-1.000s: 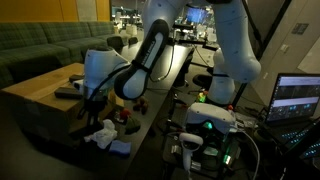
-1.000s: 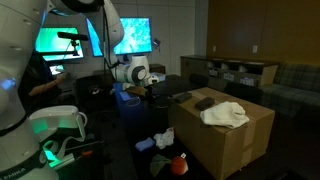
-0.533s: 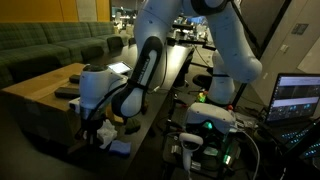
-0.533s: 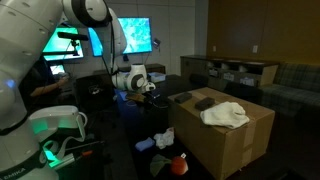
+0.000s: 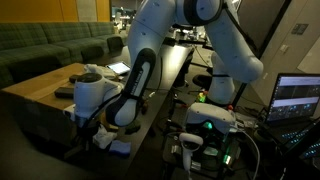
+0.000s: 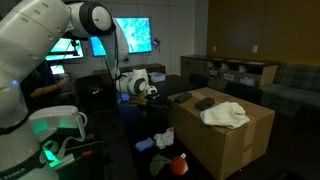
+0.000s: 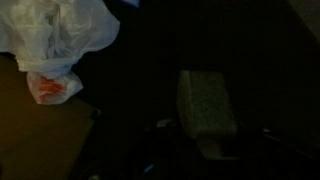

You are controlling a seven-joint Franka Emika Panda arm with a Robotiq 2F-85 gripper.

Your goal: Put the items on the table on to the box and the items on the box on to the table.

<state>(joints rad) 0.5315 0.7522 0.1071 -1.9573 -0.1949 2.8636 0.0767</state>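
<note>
Gripper had been brought down within the last second beside the white heap at the near end of the table. It stood open, but how wide could not be told in the dark frames. A greyish block was seen at the fingers, though whether it was being approached or already held, and whether it was meant for the box, which was set close at the left, could not be told. A white cloth and dark items were left on its top. Bare room was seen along its near edge, though the gap between box and table looked tight.
</note>
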